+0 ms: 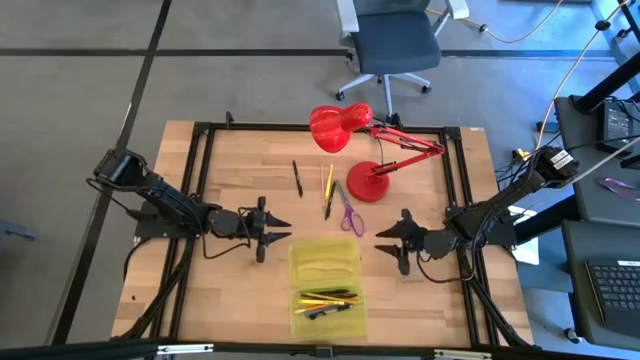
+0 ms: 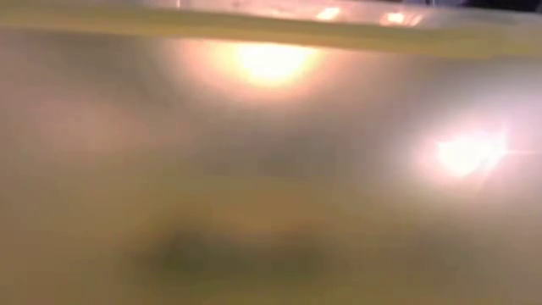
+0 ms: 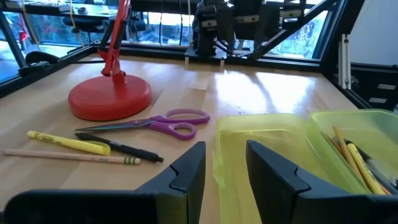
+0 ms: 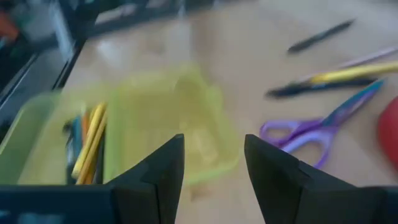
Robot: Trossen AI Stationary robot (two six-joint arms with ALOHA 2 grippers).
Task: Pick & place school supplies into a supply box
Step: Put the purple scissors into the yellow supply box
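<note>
Translucent glossy plastic supply box (image 1: 326, 285) — pale matt wooden table (image 1: 240, 170)

The right gripper (image 4: 214, 165) has its two dark fingers (image 4: 163, 163) standing apart with nothing between them, the supply box and some bare wooden table (image 4: 205, 43) showing through the gap. Just beyond the fingertips lies the supply box (image 4: 155, 118), translucent yellow-green and opened into two shallow halves. The half closer to the gripper looks empty, while the other half holds a bundle of pens and pencils (image 4: 87, 146), yellow and orange among darker ones. Off to one side of the box, the purple-handled scissors (image 4: 314, 127) lie flat on the wood. Past them lie a yellow pen (image 4: 348, 73) beside a dark pen (image 4: 298, 87), and farther off a lone black pen (image 4: 320, 35). A patch of red (image 4: 388, 130) shows at the picture's edge.
</note>
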